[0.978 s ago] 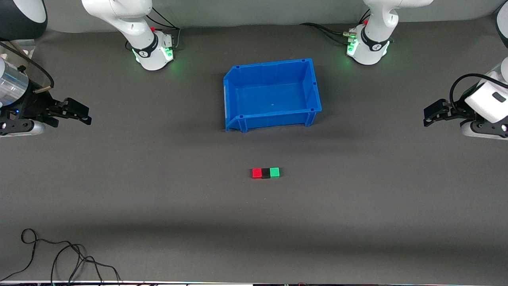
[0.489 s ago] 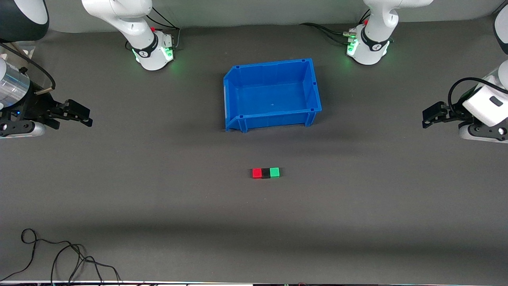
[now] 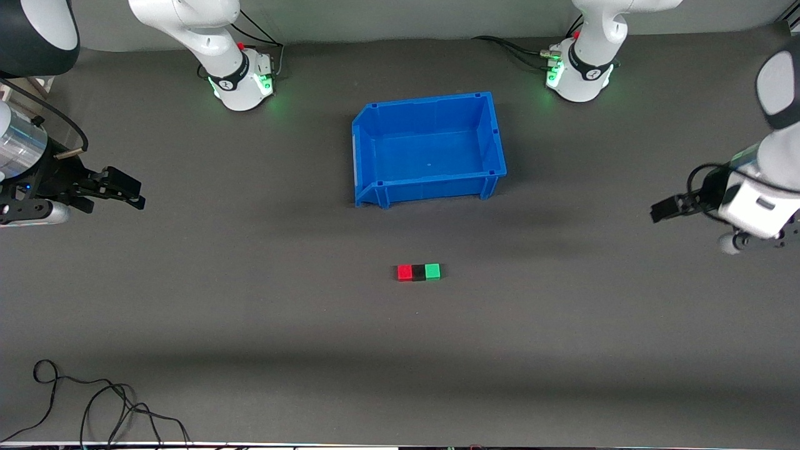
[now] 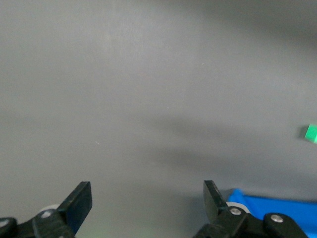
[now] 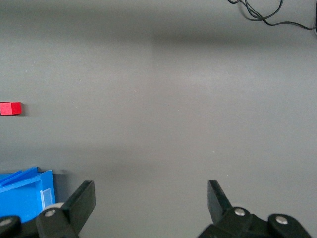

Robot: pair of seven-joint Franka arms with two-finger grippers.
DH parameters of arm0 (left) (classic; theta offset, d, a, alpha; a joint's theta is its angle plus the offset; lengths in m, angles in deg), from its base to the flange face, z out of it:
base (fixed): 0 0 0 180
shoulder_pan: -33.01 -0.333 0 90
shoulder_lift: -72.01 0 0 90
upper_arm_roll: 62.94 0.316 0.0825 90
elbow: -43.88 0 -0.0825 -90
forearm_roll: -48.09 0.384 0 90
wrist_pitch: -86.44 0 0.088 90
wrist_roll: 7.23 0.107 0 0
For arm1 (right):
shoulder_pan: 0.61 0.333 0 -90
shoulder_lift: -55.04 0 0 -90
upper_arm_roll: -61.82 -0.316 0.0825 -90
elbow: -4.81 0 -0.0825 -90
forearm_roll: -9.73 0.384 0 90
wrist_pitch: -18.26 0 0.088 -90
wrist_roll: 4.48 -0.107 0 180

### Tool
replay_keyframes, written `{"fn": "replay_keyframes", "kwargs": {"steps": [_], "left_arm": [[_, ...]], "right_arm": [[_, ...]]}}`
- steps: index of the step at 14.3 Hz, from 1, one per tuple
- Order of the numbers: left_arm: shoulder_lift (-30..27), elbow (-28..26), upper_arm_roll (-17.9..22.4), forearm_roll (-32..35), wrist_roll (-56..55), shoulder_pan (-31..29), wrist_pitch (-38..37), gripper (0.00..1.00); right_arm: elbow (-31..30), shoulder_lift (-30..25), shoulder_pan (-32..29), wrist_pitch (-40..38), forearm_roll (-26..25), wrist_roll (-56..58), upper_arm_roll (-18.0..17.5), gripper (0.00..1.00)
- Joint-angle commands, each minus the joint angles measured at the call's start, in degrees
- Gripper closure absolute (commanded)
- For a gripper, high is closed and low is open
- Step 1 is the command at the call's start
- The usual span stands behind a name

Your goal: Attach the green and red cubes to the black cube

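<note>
Dark grey cloth covers the table (image 3: 250, 312), and near its middle three small cubes sit in one tight row, touching side to side. The red cube (image 3: 404, 272) is at the end of the row toward the right arm's end of the table, the black cube (image 3: 418, 273) is in the middle, and the green cube (image 3: 432, 271) is at the end toward the left arm's end. All three rest flat on the cloth.

Farther from the front camera than the row, toward the edge where the arm bases stand, is a blue bin (image 3: 375, 194); nothing shows inside it. The cubes and the bin are well apart.

The right gripper (image 3: 128, 191) hangs over the table's edge at the right arm's end, well apart from the cubes, its fingers spread wide and holding nothing. In the right wrist view the two fingers (image 5: 81, 201) stand far apart over bare cloth, with the red cube (image 5: 10, 108) and a corner of the bin (image 5: 22, 196) at the side.

The left gripper (image 3: 664, 209) hangs over the table's edge at the left arm's end, also well apart from the cubes, wide open and empty. The left wrist view shows its fingers (image 4: 79, 201) parted over bare cloth, with the green cube (image 4: 311, 132) at the picture's edge.

A loose black cable (image 3: 94, 400) lies coiled at the table's corner nearest the front camera, at the right arm's end.
</note>
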Motion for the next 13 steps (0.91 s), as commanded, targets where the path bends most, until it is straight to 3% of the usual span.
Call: {"fn": "replay_keyframes", "kwargs": {"steps": [1, 7, 9, 13], "left_arm": [[3.2, 1.7, -0.1, -4.6, -11.0, -0.1, 0.1, 0.00], [7.1, 1.2, -0.1, -10.5, -25.8, 0.5, 5.1, 0.00], [8.7, 0.7, -0.5, -11.0, -31.3, 1.0, 7.7, 0.00], [10.3, 0.2, -0.5, -11.2, -36.6, 2.6, 11.7, 0.00]], "right_arm": [[-0.3, -0.5, 0.0, 0.1, 1.2, 0.3, 0.3, 0.00], [-0.3, -0.2, -0.1, 0.0, 1.4, 0.8, 0.3, 0.00], [-0.3, -0.3, 0.0, -0.1, 1.5, 0.9, 2.6, 0.00], [-0.5, -0.1, 0.1, 0.0, 1.7, 0.9, 3.4, 0.00]]}}
